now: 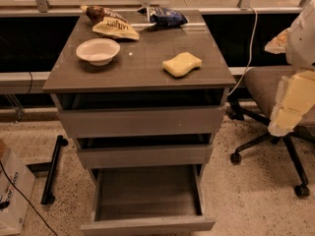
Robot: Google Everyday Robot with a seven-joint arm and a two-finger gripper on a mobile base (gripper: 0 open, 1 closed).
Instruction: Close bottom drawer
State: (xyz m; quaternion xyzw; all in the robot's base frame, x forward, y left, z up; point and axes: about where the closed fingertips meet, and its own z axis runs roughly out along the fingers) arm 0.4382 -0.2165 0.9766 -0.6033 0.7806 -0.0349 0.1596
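The grey-brown cabinet (140, 73) stands in the middle of the camera view with three handleless drawers. The bottom drawer (147, 224) is pulled far out toward me, and its shallow box (147, 191) is empty. The two drawers above it stick out only slightly. My gripper (290, 107) is the cream-coloured arm end at the right edge. It hangs in the air over the office chair, well to the right of the cabinet and higher than its top, and touches nothing.
On the cabinet top lie a white bowl (98, 50), a yellow sponge (182, 64) and two snack bags (112, 23) (163, 16). An office chair (270, 90) stands at the right. A black bar (53, 168) and a cardboard box (12, 195) lie on the floor at the left.
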